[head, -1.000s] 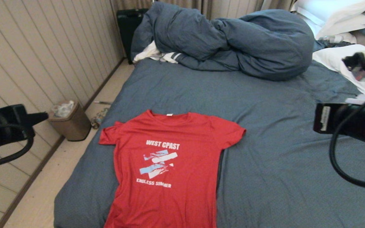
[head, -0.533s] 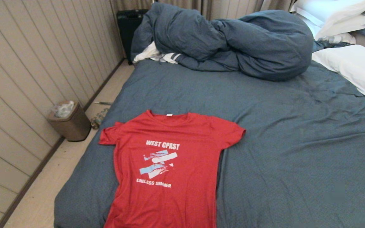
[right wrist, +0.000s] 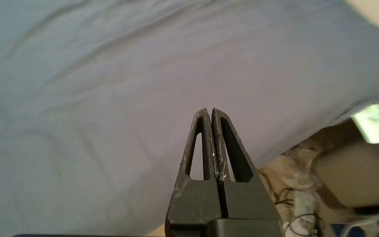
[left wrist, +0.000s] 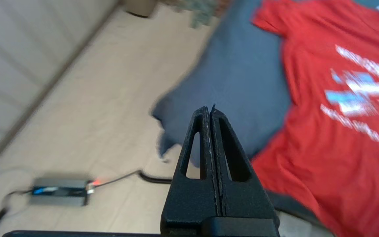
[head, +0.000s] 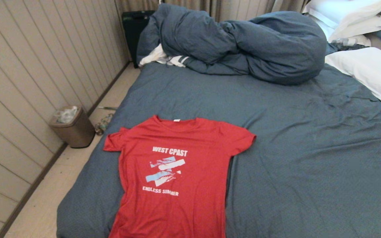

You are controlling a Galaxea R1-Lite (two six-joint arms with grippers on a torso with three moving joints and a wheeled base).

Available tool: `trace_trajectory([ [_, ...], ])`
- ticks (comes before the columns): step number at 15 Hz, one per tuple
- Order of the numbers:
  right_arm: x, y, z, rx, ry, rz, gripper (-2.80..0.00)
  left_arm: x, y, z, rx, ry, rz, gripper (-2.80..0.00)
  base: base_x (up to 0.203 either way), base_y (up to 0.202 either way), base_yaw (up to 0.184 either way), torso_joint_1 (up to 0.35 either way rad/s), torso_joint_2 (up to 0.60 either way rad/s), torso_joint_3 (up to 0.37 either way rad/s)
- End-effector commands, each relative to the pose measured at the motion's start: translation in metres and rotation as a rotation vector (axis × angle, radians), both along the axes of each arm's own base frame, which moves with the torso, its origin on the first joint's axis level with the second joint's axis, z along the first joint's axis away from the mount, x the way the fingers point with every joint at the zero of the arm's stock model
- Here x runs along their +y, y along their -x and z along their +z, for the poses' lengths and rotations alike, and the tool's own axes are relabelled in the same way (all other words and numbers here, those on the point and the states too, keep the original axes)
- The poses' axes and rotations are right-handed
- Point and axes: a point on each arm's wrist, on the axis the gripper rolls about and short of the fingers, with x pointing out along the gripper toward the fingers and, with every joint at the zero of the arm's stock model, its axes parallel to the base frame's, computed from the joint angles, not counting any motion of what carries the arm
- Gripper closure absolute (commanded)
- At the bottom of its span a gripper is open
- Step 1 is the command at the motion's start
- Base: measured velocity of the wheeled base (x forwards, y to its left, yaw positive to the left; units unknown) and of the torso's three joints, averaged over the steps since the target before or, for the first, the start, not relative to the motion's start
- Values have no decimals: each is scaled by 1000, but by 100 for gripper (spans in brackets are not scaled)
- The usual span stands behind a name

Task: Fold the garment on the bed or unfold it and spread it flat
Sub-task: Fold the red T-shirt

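The garment (head: 174,172), a red T-shirt with white print, lies spread flat and face up on the near left part of the bed (head: 293,158), its collar toward the far side. The left wrist view shows the same garment (left wrist: 334,98) beside the bed's near left corner. My left gripper (left wrist: 209,108) is shut with nothing in it, held above that corner and apart from the shirt. My right gripper (right wrist: 210,109) is shut and empty above bare blue-grey sheet (right wrist: 110,98). Neither arm appears in the head view.
A bunched blue-grey duvet (head: 240,43) with a white striped cloth (head: 167,58) under its edge lies at the far end. White pillows (head: 369,69) sit at the far right. A small bin (head: 71,127) stands on the floor left of the bed, and a power brick (left wrist: 59,191) with cable lies there too.
A second ago both arms showed at the left and right edges of the head view; they have since pulled back out of it. The garment has not moved.
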Motion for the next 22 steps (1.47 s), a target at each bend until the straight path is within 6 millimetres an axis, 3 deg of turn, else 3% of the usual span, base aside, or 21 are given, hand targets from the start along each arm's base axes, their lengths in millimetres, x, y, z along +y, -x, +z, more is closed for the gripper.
trace_trajectory([
  [1,1,6,-18,-12,0,1,0,-1,2,-18,-22,6,-8,0,0,0,0,0,0,0],
  [4,2,-1,-32,-41,6,86,0,-2,-6,-44,-89,-64,-48,0,0,0,0,0,0,0],
  [6,5,-4,-32,-63,22,276,0,-3,-8,-61,-88,-104,-96,0,0,0,0,0,0,0],
  [9,11,-9,-55,39,150,563,0,-7,0,-76,-140,-118,-269,0,0,0,0,0,0,0],
  [11,12,-9,-55,37,184,636,0,-7,2,-78,-151,-128,-273,0,0,0,0,0,0,0],
  [15,14,-8,-56,11,40,703,0,-7,4,-79,-203,-130,-263,0,0,0,0,0,0,0],
  [18,17,-1,-59,168,-55,782,0,-6,4,-79,-213,-136,-242,0,0,0,0,0,0,0],
  [22,16,3,-60,165,-15,901,0,-6,4,-79,-205,-180,-260,0,0,0,0,0,0,0],
])
